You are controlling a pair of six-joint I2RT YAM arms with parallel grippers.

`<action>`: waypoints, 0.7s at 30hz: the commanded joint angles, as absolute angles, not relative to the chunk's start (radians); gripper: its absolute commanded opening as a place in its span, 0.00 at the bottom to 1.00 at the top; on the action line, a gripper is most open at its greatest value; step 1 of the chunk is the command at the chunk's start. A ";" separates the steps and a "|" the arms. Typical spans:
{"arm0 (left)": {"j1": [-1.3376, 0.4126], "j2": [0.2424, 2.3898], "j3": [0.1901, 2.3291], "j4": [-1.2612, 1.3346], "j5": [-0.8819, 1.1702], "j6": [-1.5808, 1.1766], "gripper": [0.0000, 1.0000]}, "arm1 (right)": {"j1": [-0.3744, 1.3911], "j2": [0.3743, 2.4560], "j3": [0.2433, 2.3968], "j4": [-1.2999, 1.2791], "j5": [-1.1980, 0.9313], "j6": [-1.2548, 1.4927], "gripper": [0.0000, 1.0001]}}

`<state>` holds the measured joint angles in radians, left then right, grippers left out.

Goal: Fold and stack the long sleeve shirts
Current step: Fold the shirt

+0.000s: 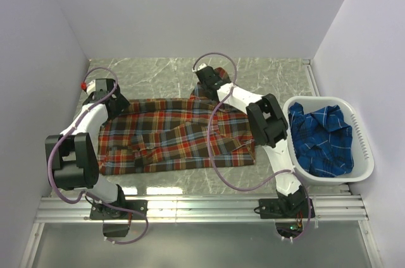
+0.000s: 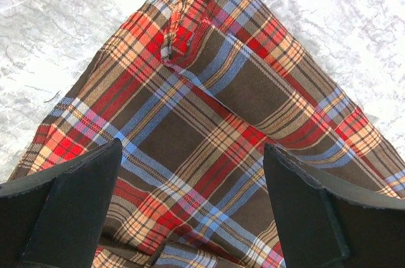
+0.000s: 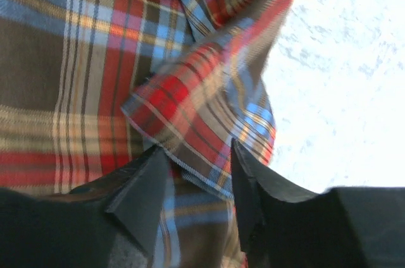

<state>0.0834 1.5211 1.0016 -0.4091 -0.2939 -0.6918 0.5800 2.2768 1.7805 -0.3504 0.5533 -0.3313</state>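
Note:
The red-orange plaid shirt lies spread flat across the middle of the table. My left gripper hovers over its far-left corner. In the left wrist view it is wide open with the plaid cloth flat below and nothing between the fingers. My right gripper is at the shirt's far edge near the collar. In the right wrist view it is closing on a raised fold of the plaid cloth. The blue plaid shirt lies crumpled in the white basket.
The white plastic basket stands at the right, close to the right arm's elbow. Marbled table surface shows behind the shirt. A metal rail runs along the near edge. White walls close in on three sides.

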 commanded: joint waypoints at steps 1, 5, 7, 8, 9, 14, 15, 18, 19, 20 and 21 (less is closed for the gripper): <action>0.080 1.523 1.043 -0.396 -0.307 -0.675 0.99 | 0.583 2.327 1.847 -0.324 0.580 -0.342 0.48; 0.078 1.529 1.048 -0.396 -0.298 -0.678 0.99 | 0.583 2.316 1.861 -0.334 0.561 -0.336 0.12; 0.080 1.534 1.051 -0.397 -0.290 -0.680 0.99 | 0.586 2.275 1.845 -0.336 0.564 -0.337 0.00; 0.080 1.532 1.049 -0.397 -0.290 -0.681 0.99 | 0.592 2.257 1.821 -0.330 0.578 -0.341 0.00; 0.080 1.531 1.049 -0.396 -0.288 -0.680 0.99 | 0.600 2.234 1.804 -0.324 0.587 -0.353 0.00; 0.080 1.520 1.051 -0.396 -0.290 -0.683 0.99 | 0.617 2.057 1.703 -0.336 0.575 -0.342 0.00; 0.080 1.517 1.051 -0.397 -0.291 -0.683 0.99 | 0.623 2.031 1.691 -0.340 0.569 -0.333 0.00; 0.080 1.509 1.052 -0.400 -0.295 -0.683 0.99 | 0.656 1.913 1.641 -0.371 0.552 -0.310 0.00; 0.078 1.505 1.052 -0.402 -0.296 -0.683 0.99 | 0.682 1.892 1.626 -0.408 0.546 -0.299 0.00; 0.080 1.502 1.052 -0.400 -0.301 -0.684 0.99 | 0.693 1.870 1.617 -0.425 0.525 -0.275 0.00; 0.080 1.499 1.052 -0.400 -0.304 -0.683 0.99 | 0.707 1.827 1.606 -0.442 0.516 -0.262 0.00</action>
